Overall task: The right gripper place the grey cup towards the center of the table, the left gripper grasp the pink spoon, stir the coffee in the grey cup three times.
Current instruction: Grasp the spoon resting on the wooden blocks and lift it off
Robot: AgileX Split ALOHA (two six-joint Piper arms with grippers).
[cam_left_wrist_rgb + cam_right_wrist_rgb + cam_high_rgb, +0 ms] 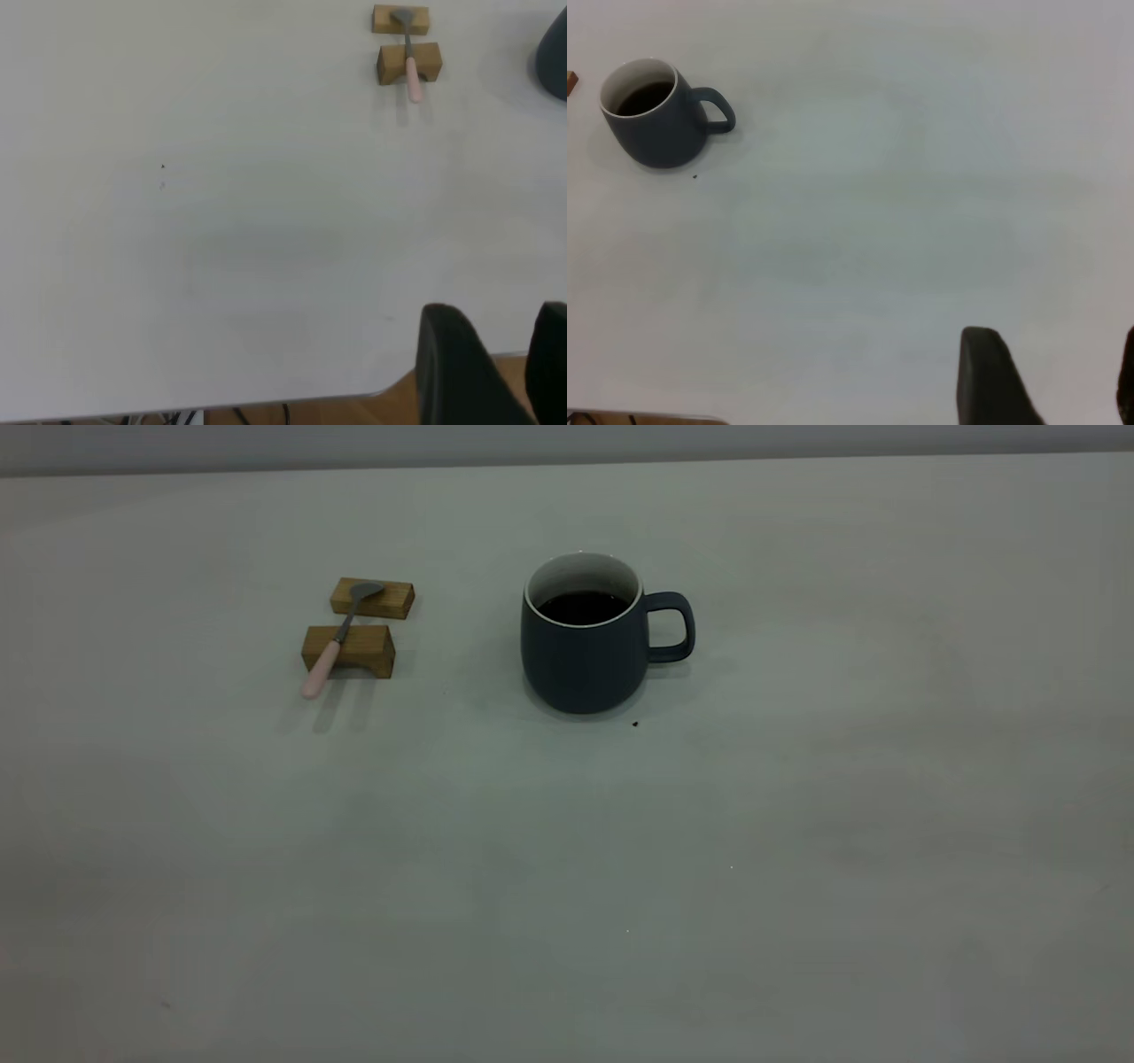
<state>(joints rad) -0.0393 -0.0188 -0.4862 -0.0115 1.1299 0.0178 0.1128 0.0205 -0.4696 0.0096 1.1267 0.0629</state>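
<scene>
The grey cup stands upright near the middle of the table, handle to the right, with dark coffee inside. To its left the pink spoon lies across two wooden blocks, bowl on the far one and handle overhanging the near one. Neither gripper shows in the exterior view. In the left wrist view the left gripper hangs open at the table's edge, far from the spoon. The right gripper is open and holds nothing, well away from the cup.
Two brown wooden blocks carry the spoon. A tiny dark speck lies just in front of the cup. The table's edge and a wooden floor show in the left wrist view.
</scene>
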